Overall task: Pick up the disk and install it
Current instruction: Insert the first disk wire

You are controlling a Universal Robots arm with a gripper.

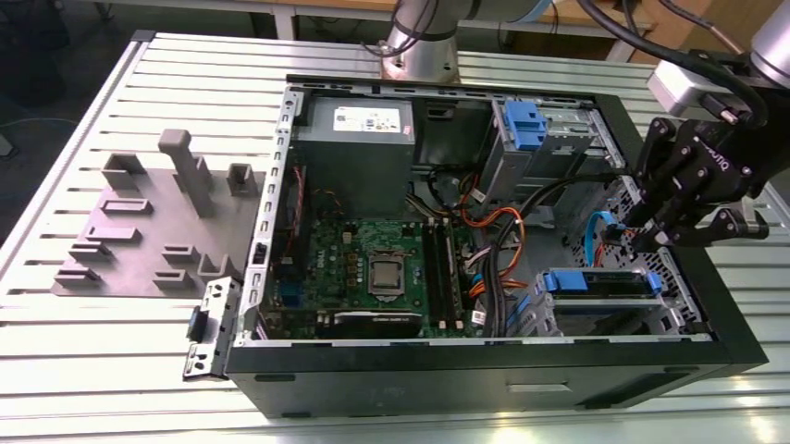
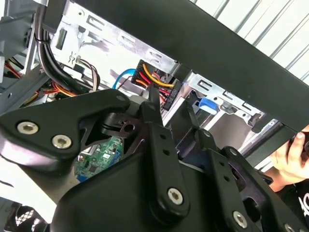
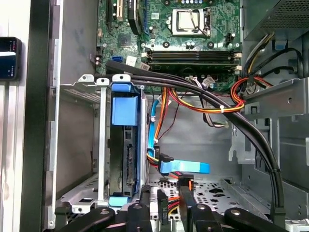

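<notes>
I see my pincer (image 1: pixel 642 242) inside the open case (image 1: pixel 691 342), above the disk (image 1: pixel 600 282) seated in its bay; its fingers hover open near a cable connector (image 3: pixel 184 186).

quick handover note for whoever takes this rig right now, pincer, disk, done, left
Pincer: low inside the open case, over the loose cable plugs beside the drive cage. It holds no disk.
Disk: on edge in the cage, blue frame on it, in the case corner at the exterior view's right.
Done: the disk is picked up and in its bay.
Left: from here I cannot tell whether it is fully seated. The blue cable appears not to be plugged into it.
</notes>
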